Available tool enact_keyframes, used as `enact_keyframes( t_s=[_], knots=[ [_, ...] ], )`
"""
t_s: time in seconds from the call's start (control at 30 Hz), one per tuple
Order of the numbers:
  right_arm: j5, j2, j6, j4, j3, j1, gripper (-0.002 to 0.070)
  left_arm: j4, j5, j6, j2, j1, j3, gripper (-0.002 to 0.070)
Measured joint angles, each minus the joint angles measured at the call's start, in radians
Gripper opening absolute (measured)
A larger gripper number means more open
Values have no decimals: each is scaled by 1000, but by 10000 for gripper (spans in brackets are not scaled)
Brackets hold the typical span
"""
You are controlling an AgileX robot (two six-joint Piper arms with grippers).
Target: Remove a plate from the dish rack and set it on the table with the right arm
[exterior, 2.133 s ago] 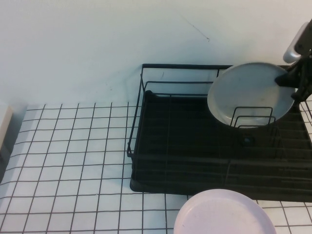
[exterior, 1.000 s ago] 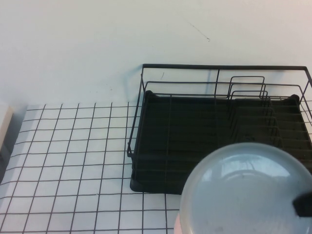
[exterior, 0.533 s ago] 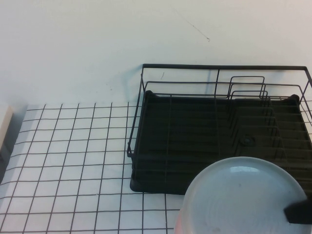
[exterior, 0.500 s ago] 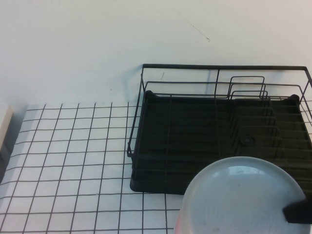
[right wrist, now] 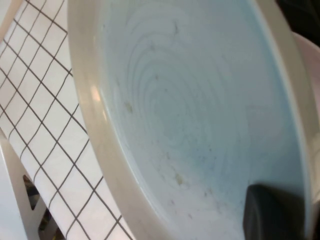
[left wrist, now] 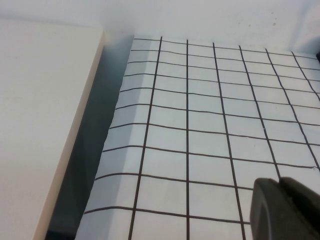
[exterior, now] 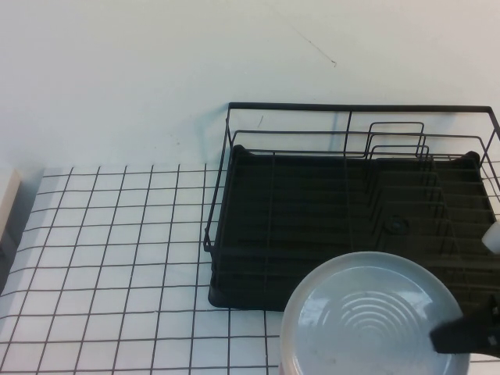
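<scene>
The round light grey plate (exterior: 375, 324) with concentric ridges is out of the large rectangular black wire dish rack (exterior: 351, 207) and hangs in front of the rack's near edge, low in the high view, with its ridged face turned up towards the camera. The black right gripper (exterior: 462, 337) pinches the plate at its rim on the right side; in the right wrist view a dark finger (right wrist: 274, 214) lies pressed on the plate's (right wrist: 185, 115) surface. The rack's upright dividers stand bare, with no plate in them.

So 1 half of the job looks done: the plate is lifted clear of the rack. What is left is to bring it down flat on the white table (exterior: 117, 258) with its grid of thin black lines, and let go. Whether the plate already rests on something cannot be told from these views. A thin strip of pale pink (right wrist: 307, 55) shows past the plate's edge in the right wrist view, so another plate probably lies just beneath or beside it, and the grey plate may end up on that rather than on bare table.

The left gripper (left wrist: 286, 210) sits parked over the table's left end, near a pale flat slab (left wrist: 40, 125); its fingers are pressed together.
</scene>
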Motion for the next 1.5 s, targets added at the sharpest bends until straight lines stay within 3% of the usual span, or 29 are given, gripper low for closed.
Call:
enact_keyframes(
  t_s=[0.43,0.53,0.73,0.9,1.1,1.33,1.5],
  knots=[
    [-46,130,-81,9,0,64,95,0,0,0,0,0,0,-3],
    [-76,136,-88,13,0,70,163,0,0,0,0,0,0,-3],
    [-123,136,-100,11,-5,72,405,0,0,0,0,0,0,-3],
    [-47,136,-52,-81,-79,72,438,0,0,0,0,0,0,-3],
    [159,136,136,-264,-236,72,332,0,0,0,0,0,0,-3],
    [206,73,264,-358,-319,72,74,0,0,0,0,0,0,-3],
    [210,-72,286,-368,-319,72,10,0,0,0,0,0,0,-3]
  ],
)
